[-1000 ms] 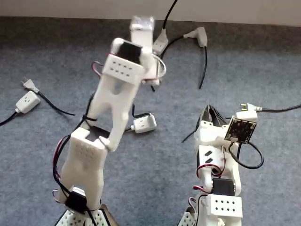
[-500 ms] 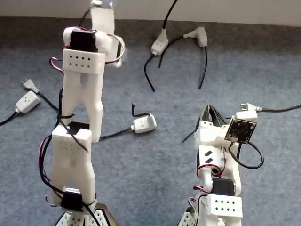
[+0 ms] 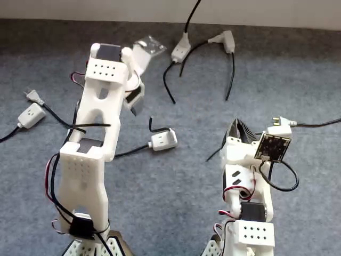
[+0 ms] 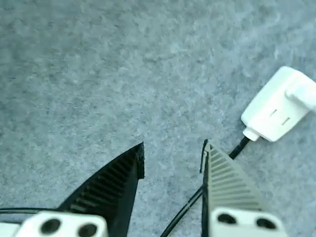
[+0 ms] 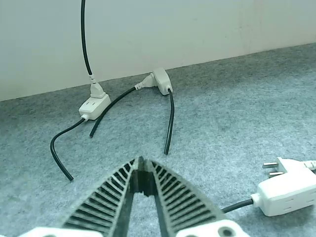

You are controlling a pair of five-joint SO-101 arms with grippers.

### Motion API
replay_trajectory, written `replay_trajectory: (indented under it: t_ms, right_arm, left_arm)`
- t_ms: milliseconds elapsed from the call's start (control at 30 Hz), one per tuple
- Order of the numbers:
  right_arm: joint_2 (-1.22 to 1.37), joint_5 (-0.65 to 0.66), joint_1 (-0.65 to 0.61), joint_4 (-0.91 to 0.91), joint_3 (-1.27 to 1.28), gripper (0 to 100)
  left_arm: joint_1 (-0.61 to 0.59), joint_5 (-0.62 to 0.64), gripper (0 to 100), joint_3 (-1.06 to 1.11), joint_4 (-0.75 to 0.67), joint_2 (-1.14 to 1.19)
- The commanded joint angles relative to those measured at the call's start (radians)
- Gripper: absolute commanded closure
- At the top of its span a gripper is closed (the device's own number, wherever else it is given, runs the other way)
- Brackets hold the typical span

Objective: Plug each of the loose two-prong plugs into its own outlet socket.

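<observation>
Grey carpet [image 3: 186, 205]: plug [image 5: 289, 190] prob. light, hard, slick on stiff cord, so pinch body's flat sides, not prongs; left gripper [image 4: 173, 145] spread nr socket [image 4: 274, 112], right gripper [image 5: 141, 162] closed, empty.

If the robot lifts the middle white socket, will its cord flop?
Probably: the cord lies curved on the carpet, so it should dangle. The socket looks small and blocky, so likely light and unlikely to roll.

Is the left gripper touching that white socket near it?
Apart. The left wrist view shows bare carpet between the open left gripper and the white socket.
</observation>
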Motion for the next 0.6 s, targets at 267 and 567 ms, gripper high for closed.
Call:
replay_trajectory:
  t_ms: [267, 567]
  right_arm:
    - [-0.019, 0.012, -0.01, -0.022, 0.14, 99.1]
    - [-0.019, 0.012, -0.01, -0.022, 0.14, 99.1]
  left_arm:
    - [0.225, -0.046, 80, 0.53, -0.068, -0.449]
    - [0.309, -0.046, 75, 0.748, -0.273, -0.455]
